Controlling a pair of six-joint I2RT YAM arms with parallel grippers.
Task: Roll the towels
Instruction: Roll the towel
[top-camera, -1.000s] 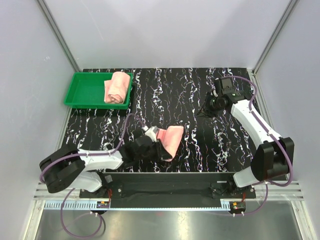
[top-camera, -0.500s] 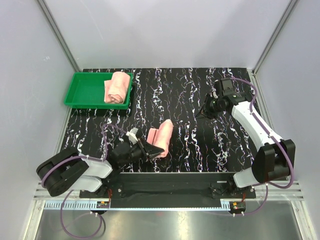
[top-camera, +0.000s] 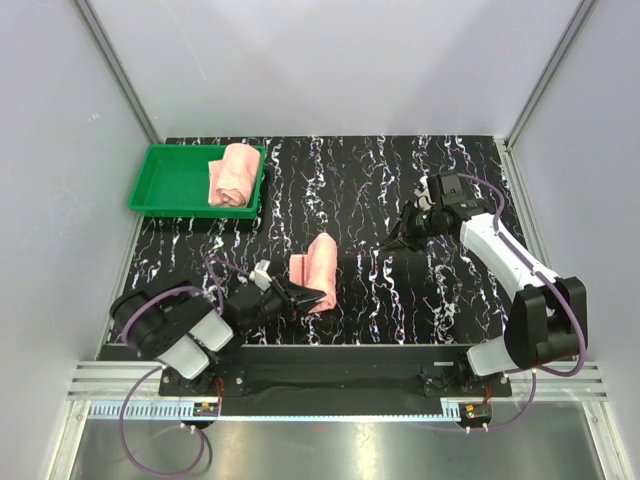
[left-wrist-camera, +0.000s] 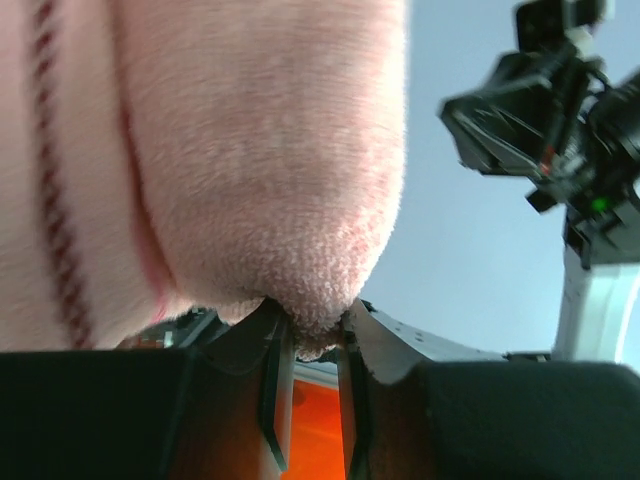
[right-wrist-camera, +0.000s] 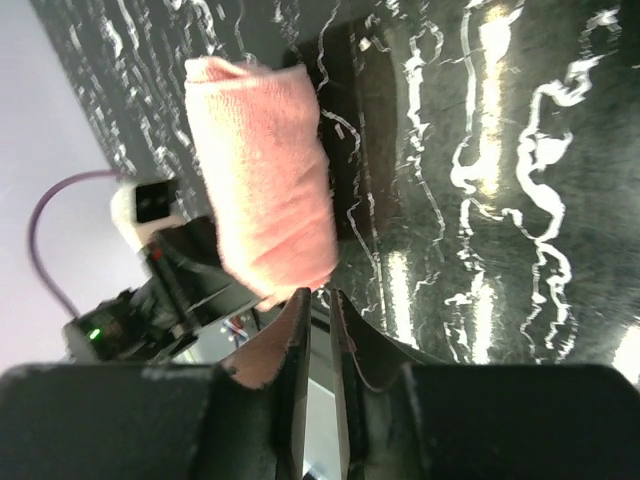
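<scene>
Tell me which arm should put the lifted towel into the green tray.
Left. The left gripper clamps the rolled towel, and the green tray with the other towel lies on its side of the table. The right gripper holds nothing and sits just right of the middle.

The green tray (top-camera: 160, 185) takes up the far-left corner of the table (top-camera: 370, 180). A rolled towel (top-camera: 232, 175) fills the tray's right side, and its left half is open. The second towel (top-camera: 315, 268), pinched by the left gripper (top-camera: 303, 297), blocks the near middle. Between it and the right gripper (top-camera: 393, 243) runs an open lane of tabletop, and the far middle is open too.
</scene>
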